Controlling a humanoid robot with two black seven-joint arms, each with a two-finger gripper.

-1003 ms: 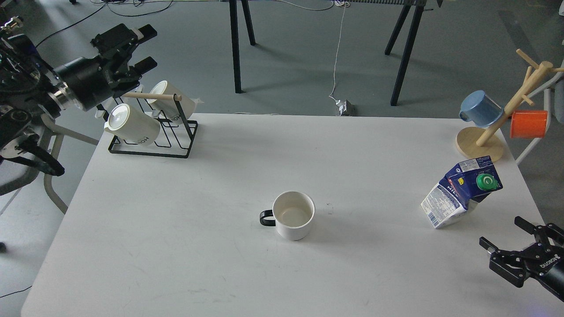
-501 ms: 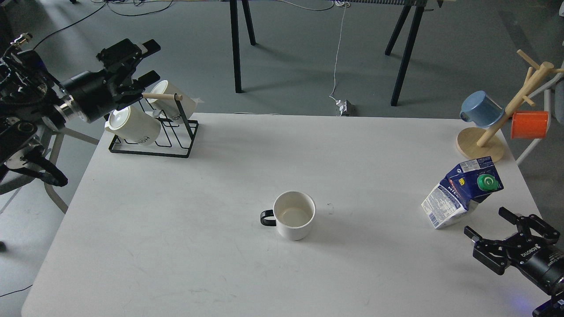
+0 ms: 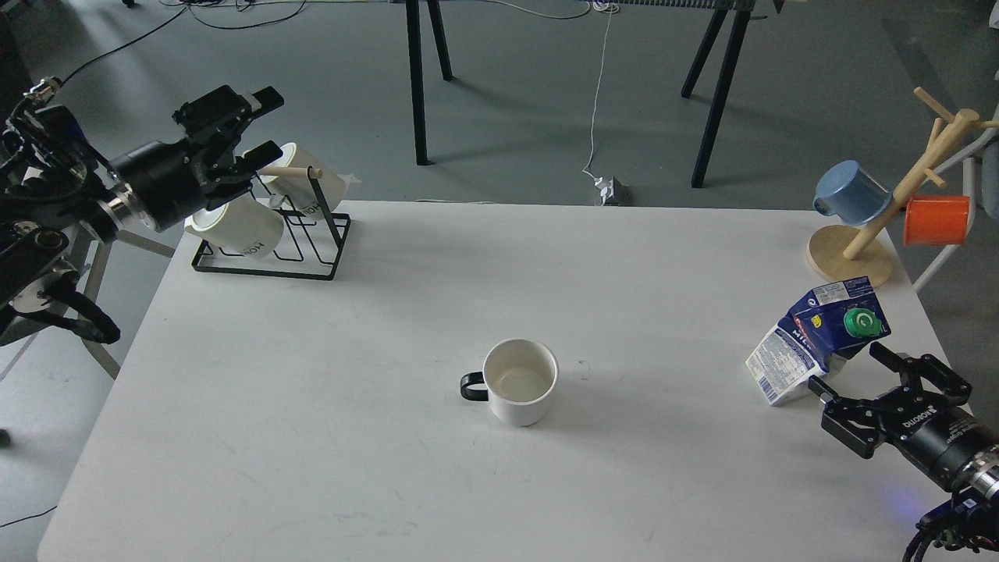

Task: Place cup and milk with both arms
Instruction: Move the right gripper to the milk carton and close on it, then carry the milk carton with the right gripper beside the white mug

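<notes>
The cup (image 3: 520, 382) is a white mug with a black loop handle pointing left. It stands upright near the middle of the white table (image 3: 390, 468). The milk (image 3: 816, 339) is a blue and white carton with a green cap, standing at the right side of the table. My right gripper (image 3: 847, 368) is open, low over the table, with its fingertips just below and to the right of the carton. My left gripper (image 3: 264, 123) is open and empty, held high at the far left over the mug rack.
A black wire rack (image 3: 269, 238) with two white lettered mugs (image 3: 238, 226) stands at the back left corner. A wooden mug tree (image 3: 882, 218) holds a blue cup (image 3: 852, 193) and an orange cup (image 3: 935, 220) at the back right. Table legs and cables lie on the floor beyond.
My right gripper has moved forward and left toward the milk carton. My left gripper has lowered slightly and shifted right over the rack. The cup and the milk have not moved.
</notes>
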